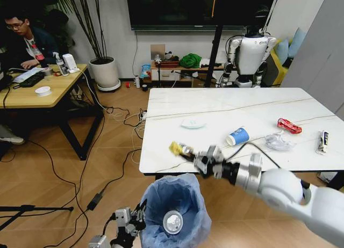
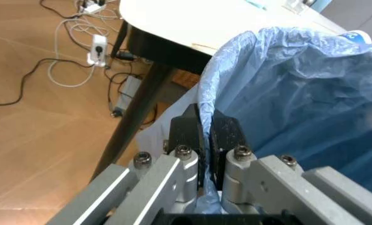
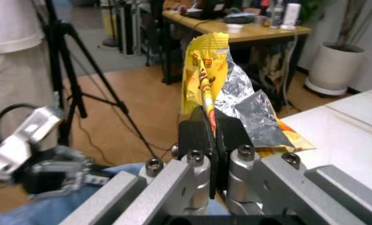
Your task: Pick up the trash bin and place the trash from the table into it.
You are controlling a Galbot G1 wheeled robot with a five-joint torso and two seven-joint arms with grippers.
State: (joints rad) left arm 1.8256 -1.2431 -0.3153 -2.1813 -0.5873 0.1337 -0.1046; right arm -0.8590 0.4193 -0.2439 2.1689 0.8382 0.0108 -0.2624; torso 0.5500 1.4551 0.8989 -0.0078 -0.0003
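Marble-topped desk (image 1: 226,106), near edge: right end effector (image 1: 185,150) clenched on yellow snack packet (image 3: 206,70), held just off that edge above the trash bin (image 1: 177,205). Packet looks light, crinkly, likely slippery; pinch it by its flat seam. Left end effector (image 2: 206,140) clamps the bin's bag rim.
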